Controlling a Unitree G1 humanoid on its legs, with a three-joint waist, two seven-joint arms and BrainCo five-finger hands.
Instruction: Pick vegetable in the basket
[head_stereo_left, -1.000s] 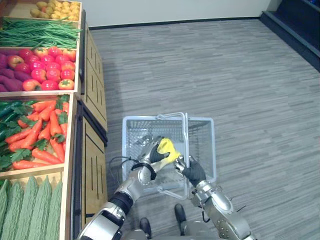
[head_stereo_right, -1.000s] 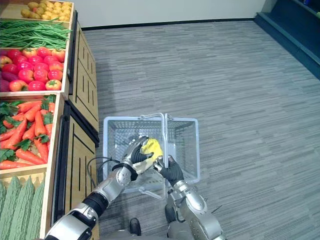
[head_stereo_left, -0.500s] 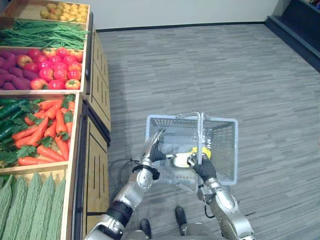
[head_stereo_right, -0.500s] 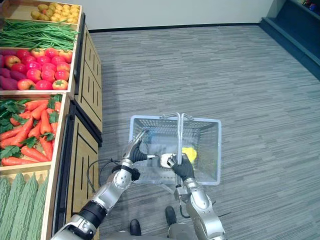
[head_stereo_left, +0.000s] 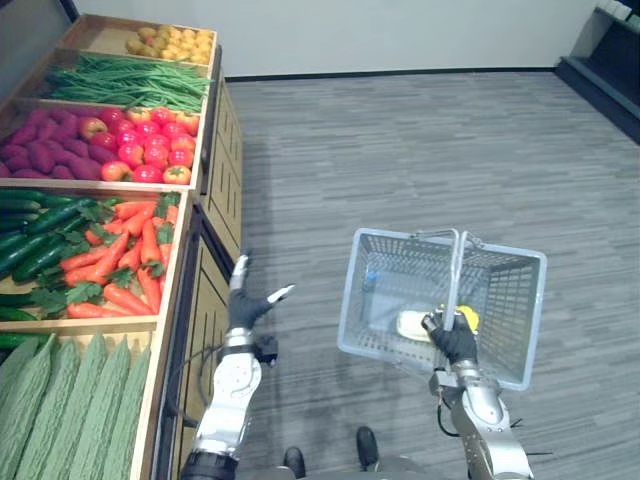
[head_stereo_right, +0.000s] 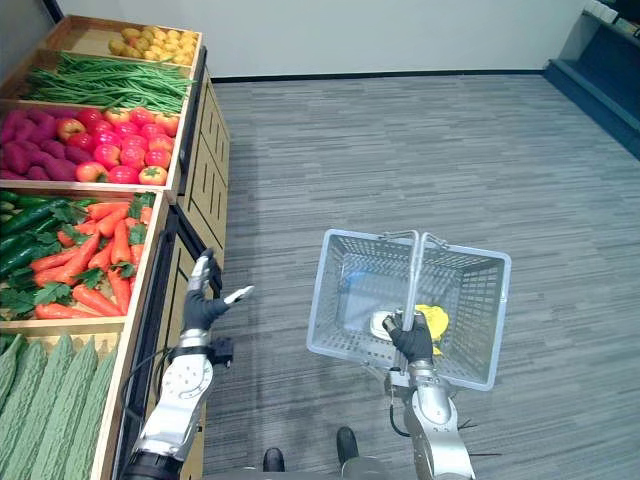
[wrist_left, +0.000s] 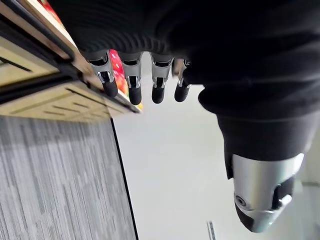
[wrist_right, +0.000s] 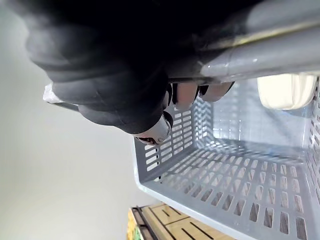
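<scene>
A grey plastic basket (head_stereo_left: 372, 300) hangs from its handles (head_stereo_left: 458, 268), and my right hand (head_stereo_left: 456, 340) is shut round them. The right wrist view shows those fingers (wrist_right: 185, 92) curled over the handle bar. Inside the basket lies a yellow vegetable (head_stereo_left: 467, 318) with a whitish end (head_stereo_left: 412, 324), also seen as a pale thing (wrist_right: 287, 91) through the mesh. My left hand (head_stereo_left: 243, 306) is raised beside the wooden produce stand (head_stereo_left: 215, 270), well left of the basket. It is open and holds nothing, with fingers (wrist_left: 131, 90) straight and thumb (wrist_left: 260, 205) spread.
The stand runs along the left with crates of potatoes (head_stereo_left: 170, 42), green beans (head_stereo_left: 125, 80), tomatoes (head_stereo_left: 150, 150), purple roots (head_stereo_left: 40, 150), carrots (head_stereo_left: 125, 260), cucumbers (head_stereo_left: 35, 235) and bitter gourds (head_stereo_left: 60, 400). Grey plank floor (head_stereo_left: 420, 150) stretches ahead and right to a white wall.
The left hand let the yellow vegetable go into the basket and drew back left to the stand, fingers open. The camera has shifted too. The right hand kept its hold on the handles.
</scene>
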